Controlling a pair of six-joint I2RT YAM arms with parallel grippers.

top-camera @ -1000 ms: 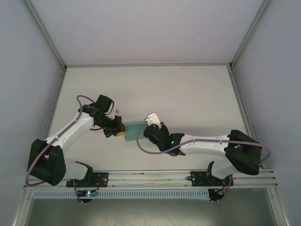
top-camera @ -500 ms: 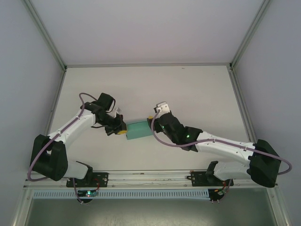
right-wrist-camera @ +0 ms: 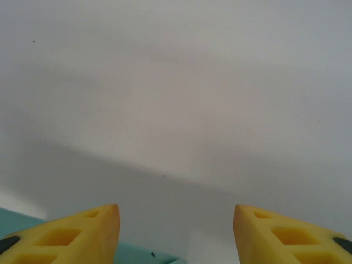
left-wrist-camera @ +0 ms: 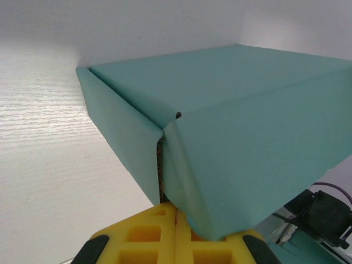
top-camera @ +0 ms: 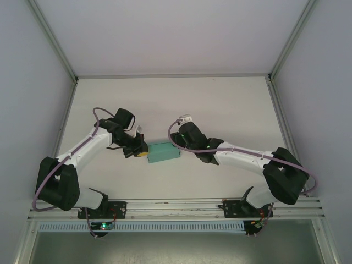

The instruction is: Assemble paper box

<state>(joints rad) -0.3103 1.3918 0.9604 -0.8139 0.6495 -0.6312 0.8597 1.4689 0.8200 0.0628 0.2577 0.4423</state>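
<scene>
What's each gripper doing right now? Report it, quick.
Left gripper: closed on the box.
Right gripper: open, holding nothing.

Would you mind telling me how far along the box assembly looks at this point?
Done: the paper box is folded into a rectangular box with its top panel down. In hand: the left gripper is clamped on one end, while the right gripper is open at the other end, holding nothing. Left: a small gap shows at the corner seam, so that end probably needs pressing home before release.
</scene>
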